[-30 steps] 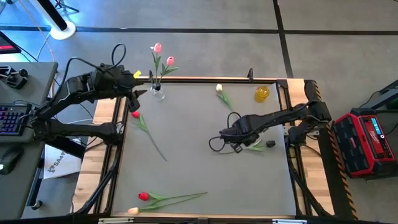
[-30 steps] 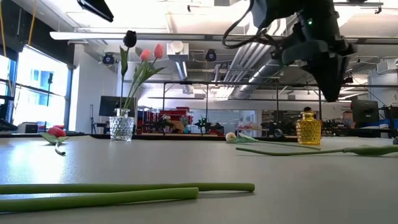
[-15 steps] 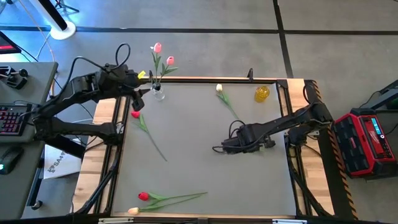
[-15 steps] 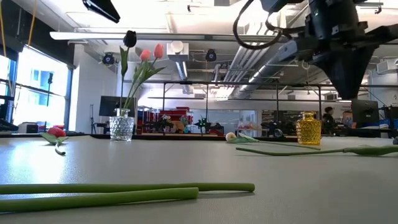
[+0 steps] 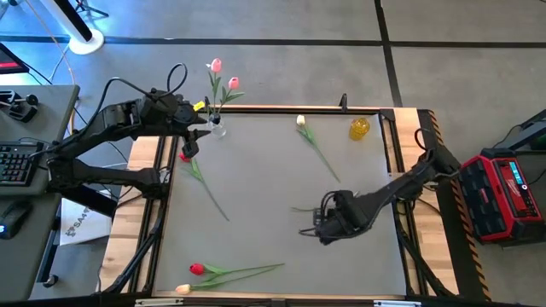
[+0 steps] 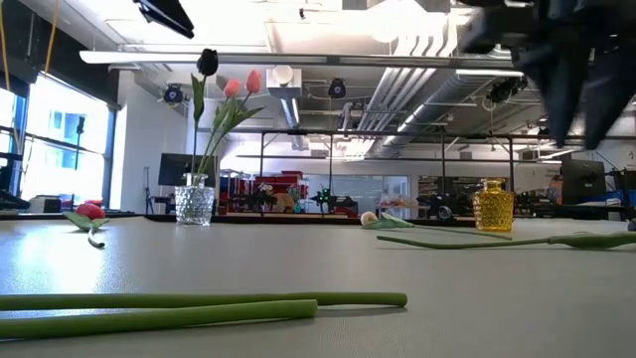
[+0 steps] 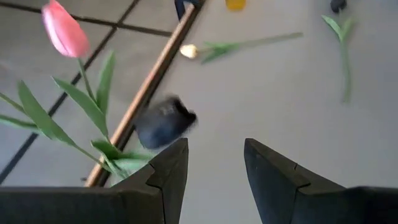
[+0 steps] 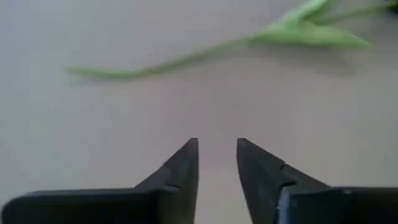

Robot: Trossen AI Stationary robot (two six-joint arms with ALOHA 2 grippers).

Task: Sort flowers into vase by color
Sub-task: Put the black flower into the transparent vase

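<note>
Here the right gripper [image 8: 216, 163] hangs over the worktop [image 5: 256, 170], fingers slightly apart and empty. A green tulip stem [image 8: 186, 59] lies just beyond their tips. Left gripper [image 7: 214, 163] parted beside the clear vase [image 5: 217, 128].

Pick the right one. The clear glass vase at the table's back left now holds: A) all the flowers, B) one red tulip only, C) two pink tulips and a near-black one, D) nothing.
C: the low view shows the clear vase holding two pink tulips and a near-black tulip.
</note>
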